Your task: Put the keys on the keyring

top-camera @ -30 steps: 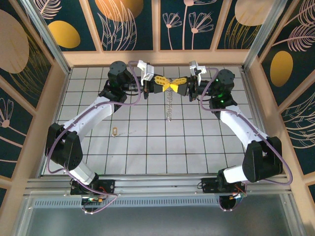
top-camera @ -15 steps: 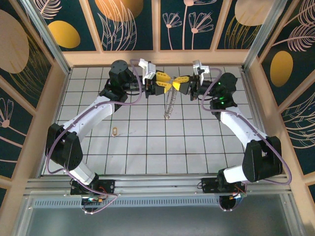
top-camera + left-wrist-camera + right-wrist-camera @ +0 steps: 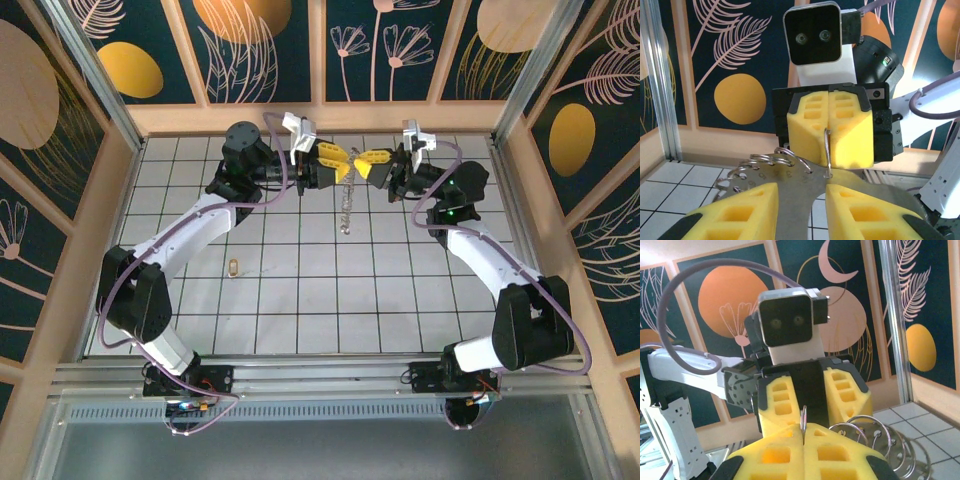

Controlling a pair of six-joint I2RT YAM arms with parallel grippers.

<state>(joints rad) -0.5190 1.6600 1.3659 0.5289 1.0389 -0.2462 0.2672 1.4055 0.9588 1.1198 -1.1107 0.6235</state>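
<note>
The keyring hangs as a thin silvery strand between the two raised grippers near the back wall. My right gripper is shut on one thin wire ring of it. Several more rings and a flat holed metal piece hang beside the shut pads. My left gripper faces the right one with its yellow fingers apart, and the metal piece lies across the gap without being pinched. A small brass key lies on the tiled floor, left of centre, far from both grippers.
A white tiled floor is boxed in by wooden walls with dark painted panels. Both arms arch up from their bases at the near edge and meet high at the back. Purple cables run along the arms.
The left gripper has opened and let go of the keyring. Both grippers have drawn slightly apart and toward the back wall, and the keyring now hangs from the right gripper.
</note>
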